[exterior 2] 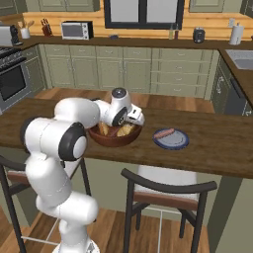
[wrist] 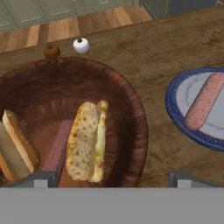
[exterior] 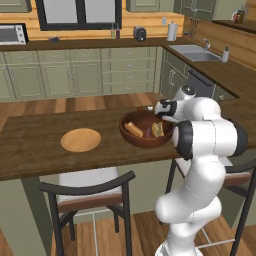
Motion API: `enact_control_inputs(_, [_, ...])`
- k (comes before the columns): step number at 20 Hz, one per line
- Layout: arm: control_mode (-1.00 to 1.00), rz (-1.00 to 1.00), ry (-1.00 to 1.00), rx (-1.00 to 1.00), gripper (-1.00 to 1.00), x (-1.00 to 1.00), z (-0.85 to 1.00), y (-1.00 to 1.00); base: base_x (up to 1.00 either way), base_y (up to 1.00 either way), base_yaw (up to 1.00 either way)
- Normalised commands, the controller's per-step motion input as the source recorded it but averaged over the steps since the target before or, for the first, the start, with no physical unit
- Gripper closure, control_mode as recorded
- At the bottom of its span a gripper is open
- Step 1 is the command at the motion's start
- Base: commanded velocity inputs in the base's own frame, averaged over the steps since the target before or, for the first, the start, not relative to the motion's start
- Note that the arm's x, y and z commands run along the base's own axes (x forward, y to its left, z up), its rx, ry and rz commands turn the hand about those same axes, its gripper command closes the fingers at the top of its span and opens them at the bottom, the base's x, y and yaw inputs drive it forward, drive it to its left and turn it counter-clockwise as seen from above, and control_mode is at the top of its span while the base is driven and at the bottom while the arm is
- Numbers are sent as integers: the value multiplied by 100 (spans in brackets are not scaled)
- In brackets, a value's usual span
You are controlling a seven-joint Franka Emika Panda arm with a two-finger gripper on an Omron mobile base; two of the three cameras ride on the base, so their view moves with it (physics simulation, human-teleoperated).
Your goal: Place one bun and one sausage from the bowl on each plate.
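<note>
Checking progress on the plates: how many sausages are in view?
2: one sausage lies on the blue plate; another is in the bowl between buns. More may be hidden.

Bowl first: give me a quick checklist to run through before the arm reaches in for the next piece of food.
1. Fingers open and holding nothing: ok, the tips stand wide apart with nothing between them.
2. Hand over the bowl: ok, its right rim lies between the tips.
3. Bun within reach: ok, it lies uncovered in the bowl.
4. Sausage left in the bowl: ok, one lies beside that bun.
5. Blue plate: not ok, it has a sausage but no bun.
6. Wooden plate: not ok, nothing on it yet.
</note>
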Motion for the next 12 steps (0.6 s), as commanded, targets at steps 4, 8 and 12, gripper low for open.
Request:
enact_control_inputs(4, [-100, 7, 15, -1, -100, 9, 1, 87, 0, 0, 0])
enact_control_inputs(8, [-100, 0, 19, -2, -100, 24, -6, 30, 0, 0, 0])
enact_control_inputs(12, [-100, -4, 19, -7, -100, 33, -23, 4, 0, 0, 0])
